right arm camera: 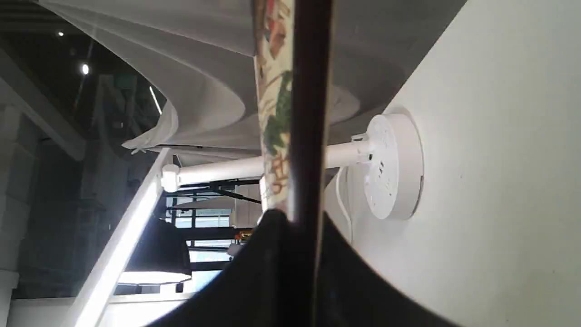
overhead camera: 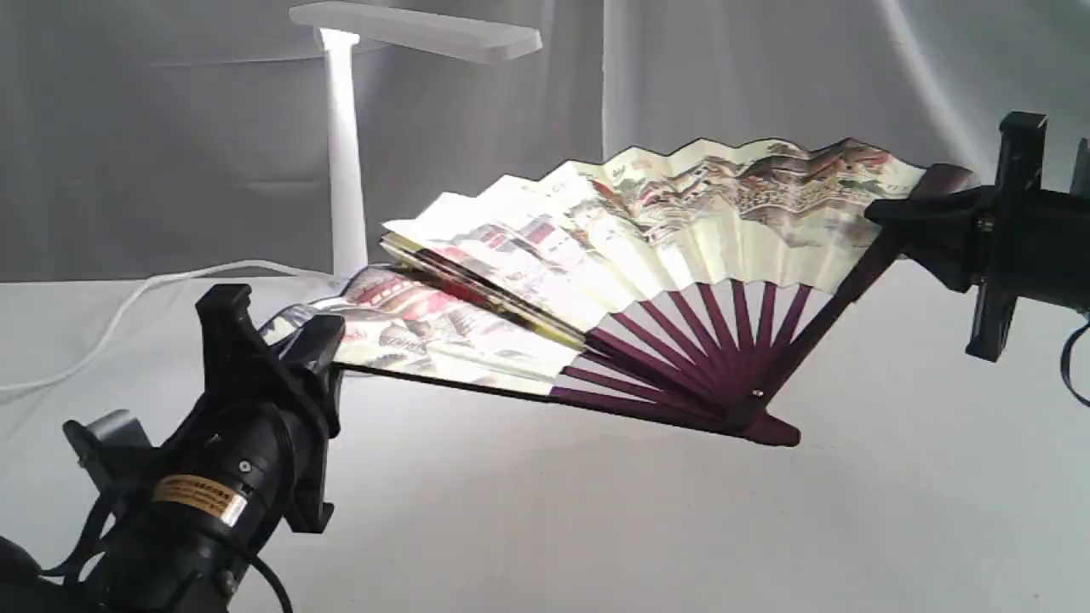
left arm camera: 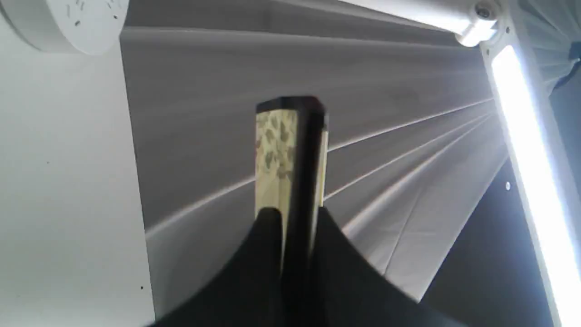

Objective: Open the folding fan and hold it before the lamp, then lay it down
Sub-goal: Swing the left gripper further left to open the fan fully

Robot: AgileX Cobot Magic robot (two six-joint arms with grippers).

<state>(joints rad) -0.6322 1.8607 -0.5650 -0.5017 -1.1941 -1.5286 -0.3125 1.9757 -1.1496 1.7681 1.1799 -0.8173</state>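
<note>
The folding fan point(overhead camera: 647, 238) is partly open above the table, its painted cream leaf facing up and its maroon ribs meeting at a pivot point(overhead camera: 758, 396) low in front. My left gripper point(overhead camera: 306, 336) is shut on the fan's left guard, seen edge-on as the fan guard point(left arm camera: 299, 150) in the left wrist view. My right gripper point(overhead camera: 915, 213) is shut on the right guard, the dark fan guard point(right arm camera: 311, 113) in the right wrist view. The white lamp point(overhead camera: 345, 145) stands lit behind the fan's left half; the lamp's base point(right arm camera: 392, 163) and the lamp's bright bar head point(left arm camera: 526, 159) show in the wrist views.
A white cord point(overhead camera: 128, 306) runs from the lamp across the white tabletop point(overhead camera: 596, 528) to the left. Grey draped cloth point(overhead camera: 153, 128) closes the back. The left arm's body point(overhead camera: 196, 502) fills the lower left corner.
</note>
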